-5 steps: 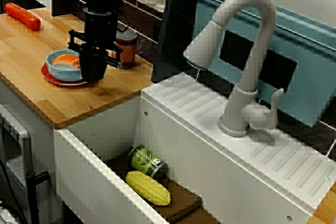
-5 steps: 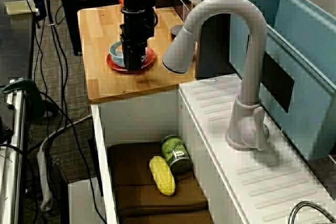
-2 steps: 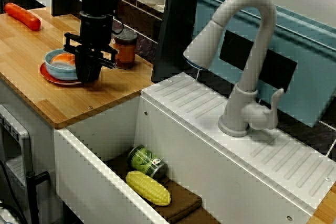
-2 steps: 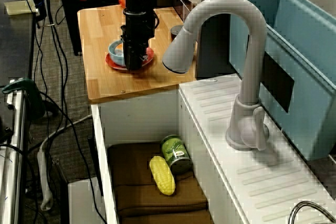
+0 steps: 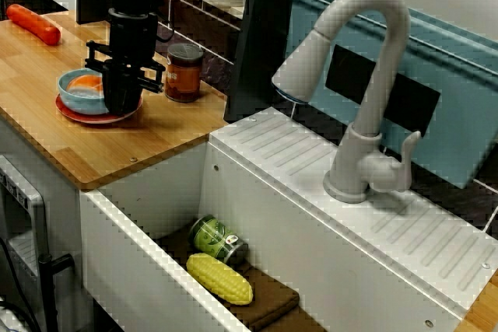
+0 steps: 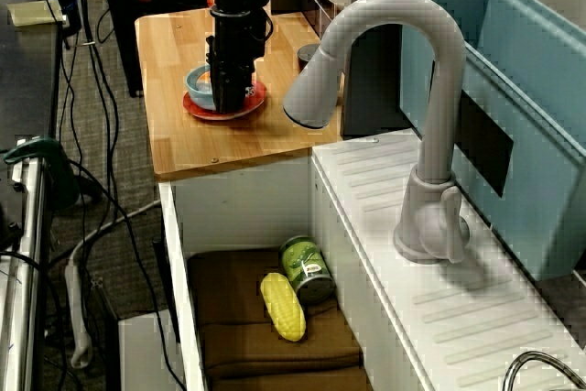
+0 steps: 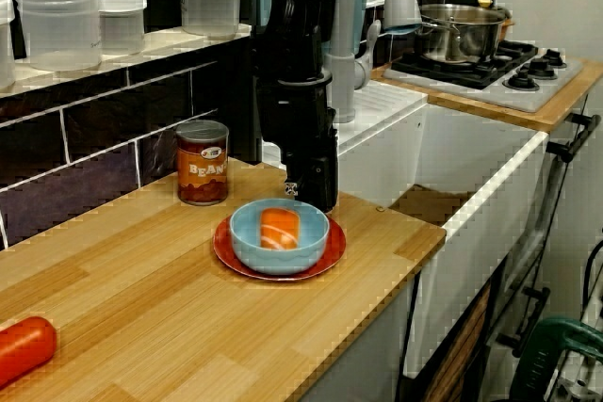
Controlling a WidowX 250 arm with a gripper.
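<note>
The black gripper hangs straight down over the pale wooden counter, its tip at the far rim of a light blue round bowl. It seems to touch that rim. Its jaws are hidden in all three views, so I cannot tell whether they clamp the rim or stand apart.

The bowl sits in the middle of a red flat plate, which lies near the counter's front edge, close to the end by the sink. Inside the bowl is one orange rounded piece of food, lying flat on the bottom. Seen from counter level, its longer side seems to run along the counter's length, with one blunt end toward the gripper and the other toward the camera.

Just behind the plate and apart from it, a red-brown tin of beans stands upright against the dark tiled wall. An orange-red sausage-shaped thing lies well apart, at the counter's other end.

Looking down along the sink, the white sink holds a brown folded cloth. On the cloth a green-labelled can lies on its side, touching a yellow corn cob that lies lengthwise beside it.
</note>
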